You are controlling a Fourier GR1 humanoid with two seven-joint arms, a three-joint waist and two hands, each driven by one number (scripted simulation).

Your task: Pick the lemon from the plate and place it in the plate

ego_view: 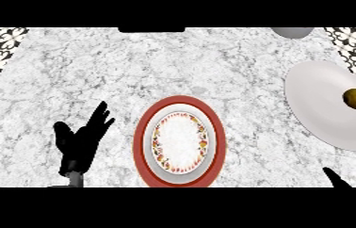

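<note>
Lemon (350,98) sits on white plate (316,104) at right edge; red-rimmed plate (179,142) holds nothing; left hand (82,140) relaxed, right hand (337,179) state unclear.

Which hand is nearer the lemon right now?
Right. The right hand shows at the lower right corner, below the lemon on the white plate. The left hand rests open far from the lemon, left of the red plate.

Rimmed plate (179,141) sits at 6 o'clock on the counter (139,67). Second plate (323,104) at 3 o'clock, cut by the edge, lemon (350,97) on it. Left hand (82,140) at 8 o'clock, beside the rimmed plate, apart from it. Right hand (338,180) at 5 o'clock.
</note>
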